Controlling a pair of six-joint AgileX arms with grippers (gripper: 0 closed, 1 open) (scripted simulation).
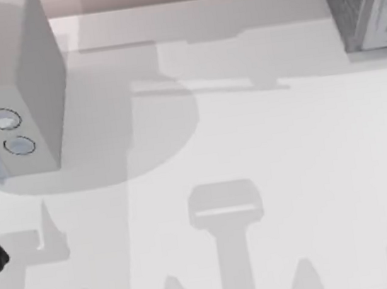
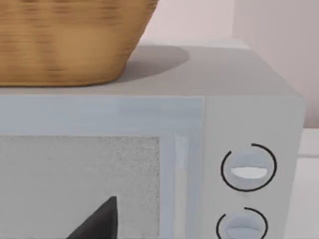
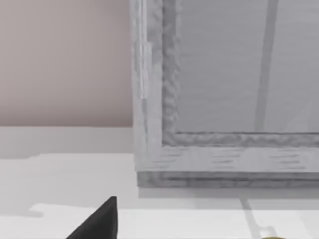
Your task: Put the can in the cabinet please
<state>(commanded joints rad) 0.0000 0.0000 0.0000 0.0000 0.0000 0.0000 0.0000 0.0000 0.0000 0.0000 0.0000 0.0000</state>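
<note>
Cabinet [image 1: 364, 1] at table's [image 1: 265, 149] far right corner, front white-framed.

A pale smooth box [image 1: 10, 104] with two round dials [image 1: 5, 119] stands at the left of the white table [image 1: 251, 151] (its front has a speckled grey window [image 2: 79, 184]), and a woven tan basket [image 2: 65, 40] rests on its flat top

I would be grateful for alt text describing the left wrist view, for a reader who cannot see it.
A pale smooth box with a speckled front window and two round dials stacked at one side faces the camera. A woven wicker basket sits on its flat top, against a pinkish wall. A dark fingertip of the left gripper pokes in at the frame edge.
</note>
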